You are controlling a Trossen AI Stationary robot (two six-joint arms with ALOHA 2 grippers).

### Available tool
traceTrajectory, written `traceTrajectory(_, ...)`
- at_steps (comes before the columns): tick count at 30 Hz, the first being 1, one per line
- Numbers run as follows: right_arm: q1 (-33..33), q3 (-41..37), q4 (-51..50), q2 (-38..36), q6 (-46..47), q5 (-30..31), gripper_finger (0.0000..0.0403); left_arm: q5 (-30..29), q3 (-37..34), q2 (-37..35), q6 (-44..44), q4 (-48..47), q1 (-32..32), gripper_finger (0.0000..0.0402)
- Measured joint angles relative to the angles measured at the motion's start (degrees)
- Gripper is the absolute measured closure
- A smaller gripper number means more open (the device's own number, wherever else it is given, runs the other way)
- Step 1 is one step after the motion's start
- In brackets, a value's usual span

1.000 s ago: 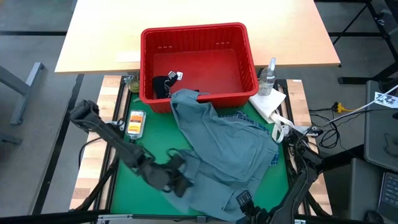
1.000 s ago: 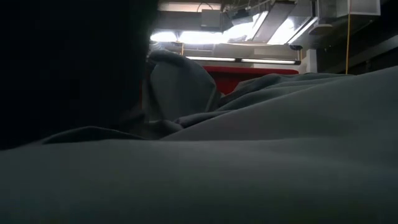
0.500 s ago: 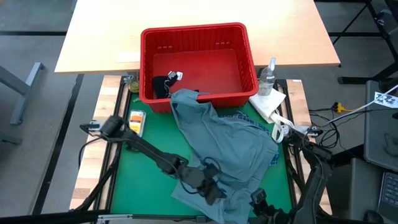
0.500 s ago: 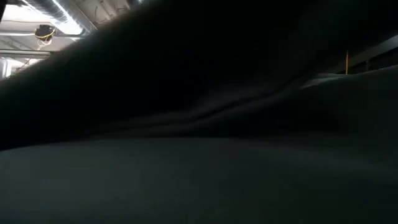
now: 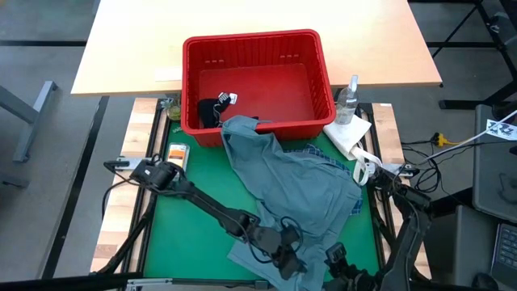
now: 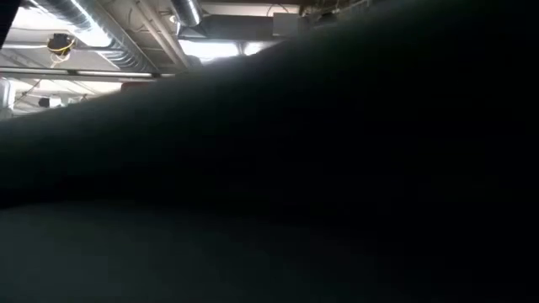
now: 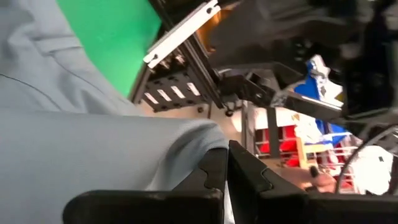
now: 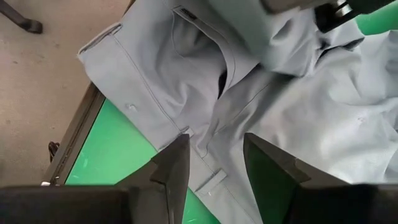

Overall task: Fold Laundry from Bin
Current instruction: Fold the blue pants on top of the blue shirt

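Left gripper (image 5: 292, 263): fingers closed, pinching the near edge of the grey-blue garment (image 5: 295, 190).
Right gripper (image 8: 214, 163): fingers parted, empty, just above the garment's near corner.
Garment: spread from red bin (image 5: 194, 81) rim toward both grippers.

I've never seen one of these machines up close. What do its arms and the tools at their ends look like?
Both arms are dark, nearly black, built of slim jointed segments with thin black cables looping alongside. The left tool and the right tool each end in two flat, angular, matte black fingers. A white fitting shows near the right arm's base.
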Motion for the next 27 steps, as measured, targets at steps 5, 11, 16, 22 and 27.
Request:
traceTrajectory(5, 0.0, 0.0, 0.0, 0.0, 0.0, 0.0, 0.0251, -1.8, 0.0, 1.1, 2.8, -0.3, -0.1, 0.0393)
traceTrajectory(11, 0.0, 0.0, 0.0, 0.0, 0.0, 0.0, 0.0251, -6.8, 0.0, 1.1, 9.5, 2.2, -0.1, 0.038)
traceTrajectory(16, 0.0, 0.0, -0.1, 0.0, 0.0, 0.0, 0.0251, -8.3, 0.0, 1.0, 17.6, 2.7, -0.6, 0.0378)
traceTrajectory(22, 0.0, 0.0, -0.1, 0.0, 0.0, 0.0, 0.0251, -8.3, 0.0, 1.0, 24.1, 2.7, -1.7, 0.0349)
traceTrajectory(27, 0.0, 0.0, 0.0, 0.1, 0.0, 0.0, 0.0251, -8.3, 0.0, 1.0, 29.4, 2.8, -1.5, 0.0297)
